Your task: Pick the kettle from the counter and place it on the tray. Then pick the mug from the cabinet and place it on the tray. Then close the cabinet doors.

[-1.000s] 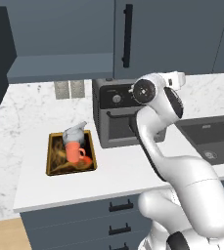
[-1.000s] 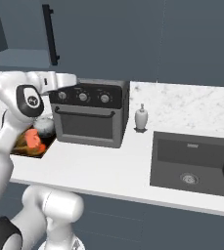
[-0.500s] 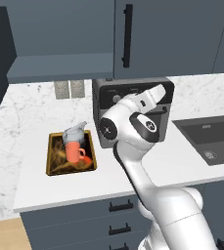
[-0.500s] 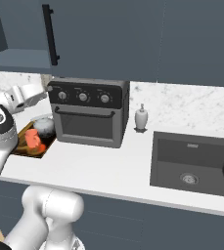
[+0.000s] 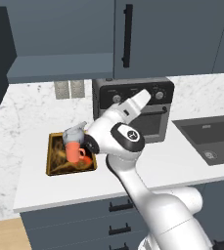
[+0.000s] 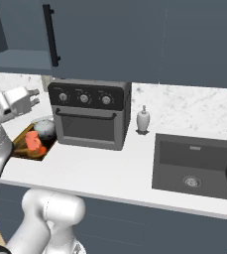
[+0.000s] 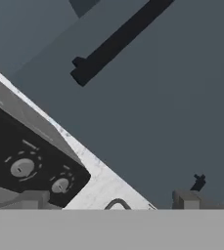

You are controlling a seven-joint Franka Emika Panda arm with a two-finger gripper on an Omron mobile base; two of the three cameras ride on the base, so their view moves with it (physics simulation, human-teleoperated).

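Kettle (image 5: 75, 134) and mug (image 5: 74, 152) sit on the tray (image 5: 51, 158). Gripper (image 6: 34, 97), at the oven's (image 6: 90, 115) 9 o'clock, fingers spread, empty.

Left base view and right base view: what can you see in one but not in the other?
The left base view alone gives the drawer handles under the counter. The right base view alone gives the small white bottle beside the oven. Both share the tray with the kettle and mug on it, the oven, the counter and the cabinet door with its black handle.
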